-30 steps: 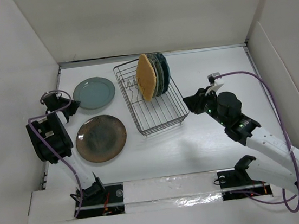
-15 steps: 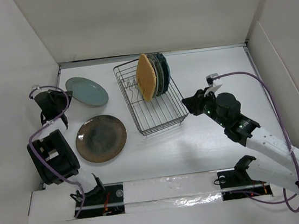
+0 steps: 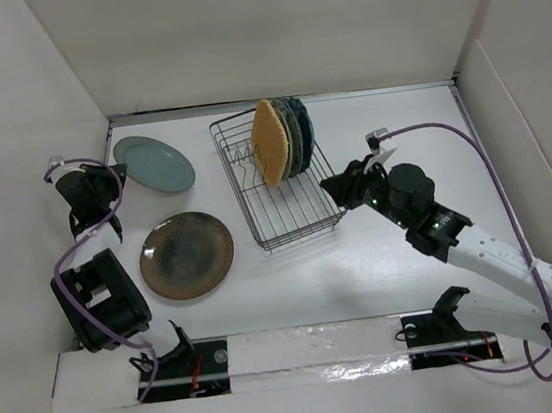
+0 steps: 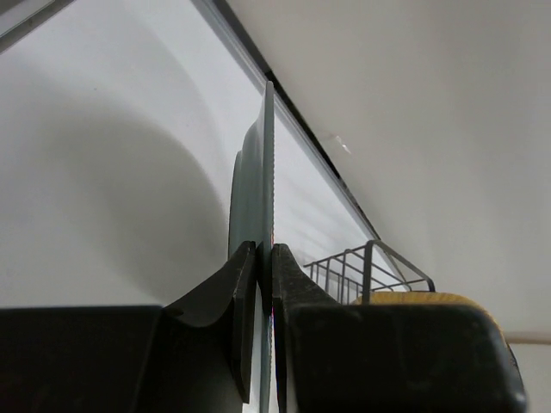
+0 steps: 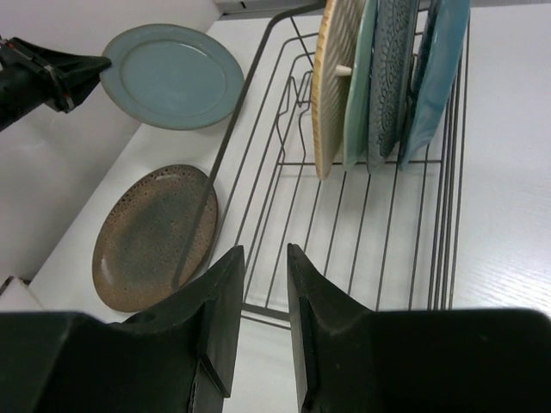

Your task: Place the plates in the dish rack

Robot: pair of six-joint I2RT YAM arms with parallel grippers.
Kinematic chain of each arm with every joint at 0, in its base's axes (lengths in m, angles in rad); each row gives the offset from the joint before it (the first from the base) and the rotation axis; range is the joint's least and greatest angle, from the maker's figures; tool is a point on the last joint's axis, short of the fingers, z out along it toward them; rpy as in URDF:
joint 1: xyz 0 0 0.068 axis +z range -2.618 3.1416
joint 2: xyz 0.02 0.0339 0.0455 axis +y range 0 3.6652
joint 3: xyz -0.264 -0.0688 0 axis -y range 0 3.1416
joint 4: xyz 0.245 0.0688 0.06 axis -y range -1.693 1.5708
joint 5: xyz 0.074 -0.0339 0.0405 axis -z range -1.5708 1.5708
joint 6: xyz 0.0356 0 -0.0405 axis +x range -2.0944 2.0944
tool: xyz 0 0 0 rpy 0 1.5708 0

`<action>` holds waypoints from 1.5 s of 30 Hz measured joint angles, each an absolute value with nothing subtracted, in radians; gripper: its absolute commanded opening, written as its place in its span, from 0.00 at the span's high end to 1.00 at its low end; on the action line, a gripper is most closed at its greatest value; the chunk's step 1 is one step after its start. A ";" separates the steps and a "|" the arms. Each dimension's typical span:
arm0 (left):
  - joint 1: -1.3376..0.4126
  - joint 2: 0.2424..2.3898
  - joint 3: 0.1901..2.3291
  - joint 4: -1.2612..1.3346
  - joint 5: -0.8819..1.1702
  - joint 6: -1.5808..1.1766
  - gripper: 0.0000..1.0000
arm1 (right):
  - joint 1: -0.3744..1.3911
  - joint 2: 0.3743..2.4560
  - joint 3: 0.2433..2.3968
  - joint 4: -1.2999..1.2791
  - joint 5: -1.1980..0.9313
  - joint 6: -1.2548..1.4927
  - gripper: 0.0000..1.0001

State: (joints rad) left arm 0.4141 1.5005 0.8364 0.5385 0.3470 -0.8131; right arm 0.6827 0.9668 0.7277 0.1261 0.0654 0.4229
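Note:
My left gripper [image 3: 111, 176] is shut on the left rim of a grey-green plate [image 3: 154, 164] and holds it tilted above the table, left of the dish rack [image 3: 305, 233]. In the left wrist view the plate [image 4: 265, 172] shows edge-on between my fingers [image 4: 245, 284]. A large brown plate [image 3: 186, 255] lies flat on the table. A tan rounded-square plate [image 3: 270, 142] and three more plates [image 3: 295, 134] stand upright in the rack's far end. My right gripper [image 3: 332, 187] is slightly open and empty above the rack's near right corner.
White walls enclose the table on the left, back and right. The near half of the rack [image 5: 225, 146] holds only bare wires. The right arm's purple cable [image 3: 470, 142] loops above the right side of the table.
My left gripper has lifted the grey-green plate off the table, tilted it and drawn it left and back. My right gripper has moved left to the rack's corner.

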 measured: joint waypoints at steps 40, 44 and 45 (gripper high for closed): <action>0.261 0.994 0.891 0.608 0.621 -1.093 1.00 | 0.642 1.864 1.348 0.604 -0.459 0.740 0.01; 0.257 0.953 0.822 0.657 0.649 -1.128 1.00 | 0.644 1.876 1.342 0.715 -0.528 0.781 0.07; 0.256 0.949 0.803 0.670 0.659 -1.140 1.00 | 0.644 1.880 1.342 0.747 -0.542 0.791 0.11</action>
State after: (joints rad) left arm 0.2562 0.9489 0.8028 0.6697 0.6590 -1.1400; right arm 0.6437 1.8797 1.3418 0.7471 -0.5415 0.7914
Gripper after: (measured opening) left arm 0.054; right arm 0.938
